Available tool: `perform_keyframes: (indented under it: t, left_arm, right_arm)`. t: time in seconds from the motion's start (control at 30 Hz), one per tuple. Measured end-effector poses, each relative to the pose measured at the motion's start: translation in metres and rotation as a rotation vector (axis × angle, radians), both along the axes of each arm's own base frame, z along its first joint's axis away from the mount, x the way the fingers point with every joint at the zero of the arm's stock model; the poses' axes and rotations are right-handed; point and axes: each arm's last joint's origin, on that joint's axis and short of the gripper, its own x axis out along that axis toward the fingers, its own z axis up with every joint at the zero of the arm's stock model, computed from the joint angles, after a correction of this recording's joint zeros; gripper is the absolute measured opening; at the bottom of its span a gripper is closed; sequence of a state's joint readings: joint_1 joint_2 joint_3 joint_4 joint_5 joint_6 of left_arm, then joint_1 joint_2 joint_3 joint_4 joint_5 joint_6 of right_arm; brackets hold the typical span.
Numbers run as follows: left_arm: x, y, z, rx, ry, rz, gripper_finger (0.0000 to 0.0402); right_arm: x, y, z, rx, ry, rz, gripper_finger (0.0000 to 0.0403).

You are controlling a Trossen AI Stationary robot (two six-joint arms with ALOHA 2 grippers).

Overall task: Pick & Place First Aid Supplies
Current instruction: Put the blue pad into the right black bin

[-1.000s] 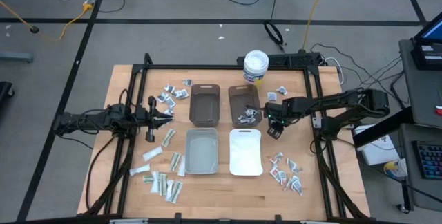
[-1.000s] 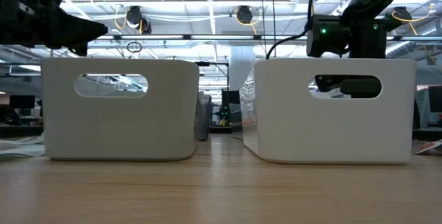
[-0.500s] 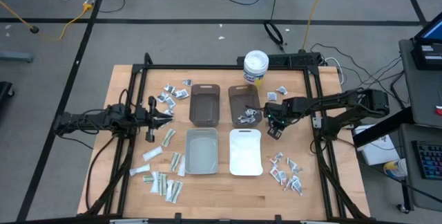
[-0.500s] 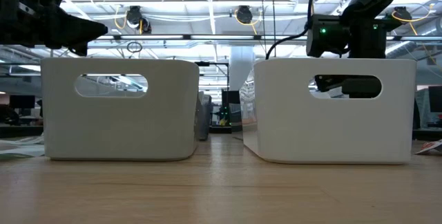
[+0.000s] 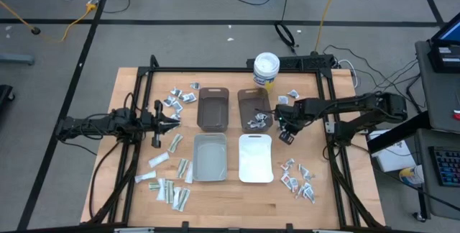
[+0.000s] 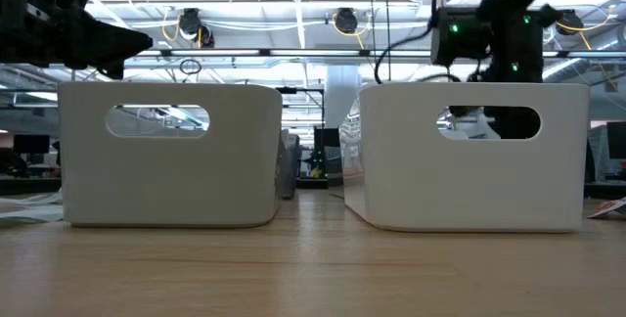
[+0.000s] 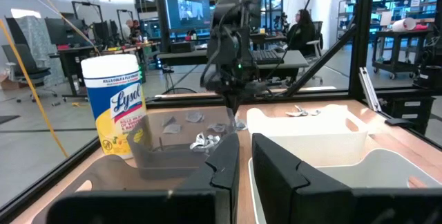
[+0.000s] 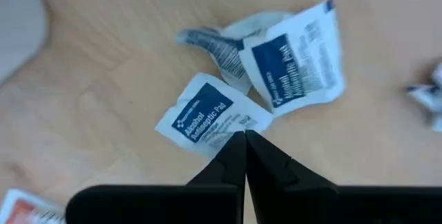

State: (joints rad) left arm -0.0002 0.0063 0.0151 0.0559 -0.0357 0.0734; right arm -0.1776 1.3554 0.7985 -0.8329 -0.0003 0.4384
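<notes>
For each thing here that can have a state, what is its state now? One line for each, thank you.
right gripper: shut, tips at the edge of an alcohol pad packet; grip unclear
left gripper: nearly shut, holding nothing
right brown bin: holds several packets
left brown bin: looks empty
grey bin: looks empty
white bin: looks empty
Lysol tub: upright, lid closed

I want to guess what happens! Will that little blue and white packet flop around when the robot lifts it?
Probably a little. The alcohol pad packet looks thin and flat, with one edge just under the right end effector, so it may droop or swing. It likely weighs almost nothing. Its neighbour is already crinkled, so these bend easily.
</notes>
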Motion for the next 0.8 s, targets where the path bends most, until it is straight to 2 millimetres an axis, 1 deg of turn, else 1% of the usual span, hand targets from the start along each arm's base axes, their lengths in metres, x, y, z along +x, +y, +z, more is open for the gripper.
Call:
perform_keyframes:
  t: [0.13, 0.27, 0.4, 0.47, 0.57, 0.7, 0.8]
  left_arm:
    - [0.0, 0.0, 0.0, 0.0, 0.0, 0.0, 0.0047]
    - [0.0, 0.0, 0.0, 0.0, 0.0, 0.0, 0.0047]
    - [0.0, 0.0, 0.0, 0.0, 0.0, 0.0, 0.0047]
    - [0.0, 0.0, 0.0, 0.0, 0.0, 0.0, 0.0047]
    - [0.0, 0.0, 0.0, 0.0, -0.001, 0.0, 0.0047]
    - [0.0, 0.0, 0.0, 0.0, -0.001, 0.0, 0.0047]
    - [0.0, 0.0, 0.0, 0.0, 0.0, 0.0, 0.0047]
  right_arm:
    - [0.005, -0.003, 0.021, -0.01, -0.045, 0.004, 0.0001]
    - [0.007, -0.004, 0.034, -0.011, -0.056, 0.002, 0.0]
    - [0.009, -0.004, 0.038, -0.014, -0.066, 0.027, 0.0001]
    - [0.009, -0.004, 0.038, 0.003, -0.07, 0.065, 0.0009]
    - [0.009, -0.003, 0.037, -0.006, -0.065, 0.182, 0.0039]
    - [0.009, 0.0, 0.037, -0.036, -0.066, 0.448, 0.0097]
    - [0.01, 0.002, 0.037, -0.017, -0.087, 0.653, 0.0139]
